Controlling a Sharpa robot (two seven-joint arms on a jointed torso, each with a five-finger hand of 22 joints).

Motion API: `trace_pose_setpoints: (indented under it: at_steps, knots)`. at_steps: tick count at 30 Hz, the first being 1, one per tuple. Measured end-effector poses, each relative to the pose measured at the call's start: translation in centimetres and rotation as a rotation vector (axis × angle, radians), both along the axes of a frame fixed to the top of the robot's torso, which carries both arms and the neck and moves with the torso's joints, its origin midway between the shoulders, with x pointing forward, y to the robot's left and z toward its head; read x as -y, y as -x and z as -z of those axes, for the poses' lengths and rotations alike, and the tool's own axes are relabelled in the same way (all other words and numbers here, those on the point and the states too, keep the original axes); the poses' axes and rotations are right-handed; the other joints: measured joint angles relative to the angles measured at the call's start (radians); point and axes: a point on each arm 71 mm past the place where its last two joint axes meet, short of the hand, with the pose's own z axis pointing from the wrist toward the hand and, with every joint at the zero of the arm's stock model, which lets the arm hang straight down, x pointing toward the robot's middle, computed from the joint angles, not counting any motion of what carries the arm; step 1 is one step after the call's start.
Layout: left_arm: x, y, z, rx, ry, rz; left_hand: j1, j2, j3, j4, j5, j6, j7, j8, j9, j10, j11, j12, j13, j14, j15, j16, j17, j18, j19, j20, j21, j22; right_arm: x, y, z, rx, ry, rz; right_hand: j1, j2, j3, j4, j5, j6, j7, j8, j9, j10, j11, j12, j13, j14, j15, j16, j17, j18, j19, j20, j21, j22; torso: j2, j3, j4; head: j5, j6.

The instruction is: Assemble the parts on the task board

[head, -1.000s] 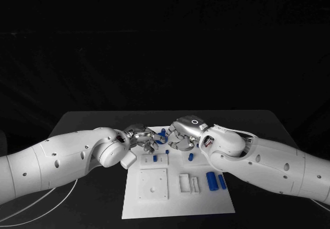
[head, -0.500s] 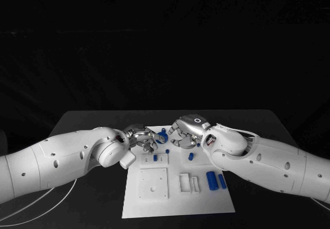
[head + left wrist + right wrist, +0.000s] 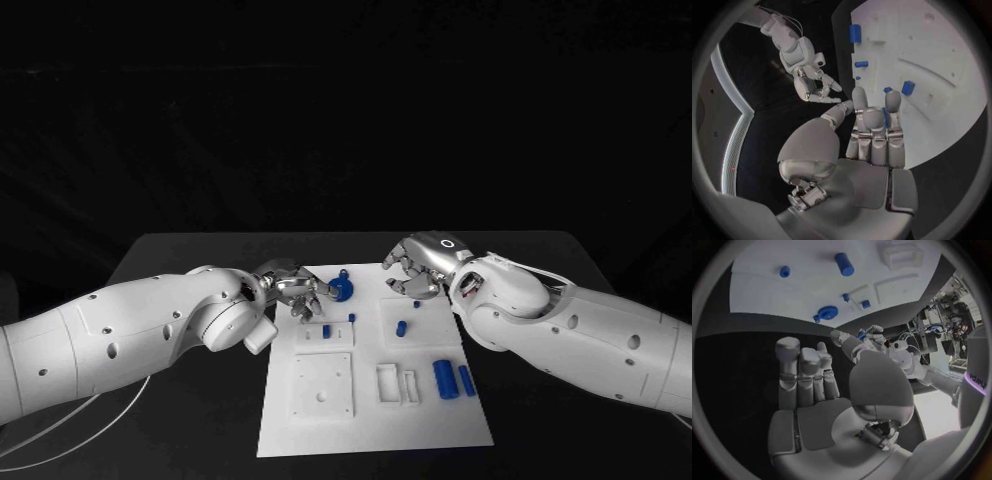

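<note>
Here, left hand (image 3: pixel 296 292) fingers (image 3: pixel 873 125) beside a blue part (image 3: pixel 342 290), grip uncertain; right hand (image 3: pixel 415 265) fingers (image 3: pixel 804 372) loose, empty.

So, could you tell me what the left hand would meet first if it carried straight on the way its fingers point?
Probably the round blue part just past the left hand, though depth is unclear.

A black table (image 3: pixel 188 250) stands before a dark backdrop (image 3: pixel 346 110).
</note>
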Motion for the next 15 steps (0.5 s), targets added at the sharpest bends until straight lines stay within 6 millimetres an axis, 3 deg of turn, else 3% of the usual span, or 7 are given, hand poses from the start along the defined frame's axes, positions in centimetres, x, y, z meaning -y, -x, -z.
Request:
trace_pose_setpoints:
  at_steps: [7,11,15]
  knots:
    - [-0.5,-0.1,-0.4,0.04,-0.07,-0.011,-0.016,-0.005,0.008,-0.009,0.014,0.009,-0.009,0.0,0.012,0.014,-0.014,0.003,0.0,0.021,-0.003,0.013,0.015,0.0,0.008,-0.008,0.009,0.0,1.4,0.1,-0.4,-0.018,-0.042,0.033,0.0,0.0,0.006,-0.005,0.009,0.0,0.0,0.0,0.0,-0.004,-0.003,-0.006,-0.005,0.0,0.0,-0.008,-0.006,0.0,0.0,0.0,-0.011,0.0,-0.01,0.0033,-0.0047,0.008,-0.009]
    - [-0.9,-0.2,-0.6,0.05,-0.131,-0.017,-0.02,-0.009,0.004,-0.015,0.02,0.015,-0.015,0.0,0.027,0.026,-0.026,0.011,0.0,0.046,-0.007,0.062,0.099,0.0,0.014,-0.01,0.023,0.0,2.1,0.2,-0.5,-0.035,-0.069,0.048,0.0,0.0,0.011,-0.006,0.019,0.0,0.0,0.0,0.0,-0.008,-0.001,-0.01,-0.01,0.0,0.0,-0.014,-0.011,0.0,0.0,0.0,-0.02,0.0,-0.017,0.006,-0.0076,0.015,-0.018]
    - [-1.3,-0.2,-0.6,0.044,-0.209,-0.022,-0.025,-0.014,0.002,-0.017,0.03,0.017,-0.017,0.004,0.051,0.027,-0.027,0.023,0.002,0.05,-0.007,0.093,0.157,0.0,0.018,-0.007,0.042,0.0,2.6,0.3,-0.5,-0.056,-0.096,0.06,0.0,0.0,0.014,-0.008,0.031,0.0,0.0,0.0,0.0,-0.011,-0.004,-0.013,-0.015,0.0,0.0,-0.016,-0.015,0.0,0.0,0.0,-0.024,0.0,-0.027,0.0101,-0.0105,0.023,-0.029]
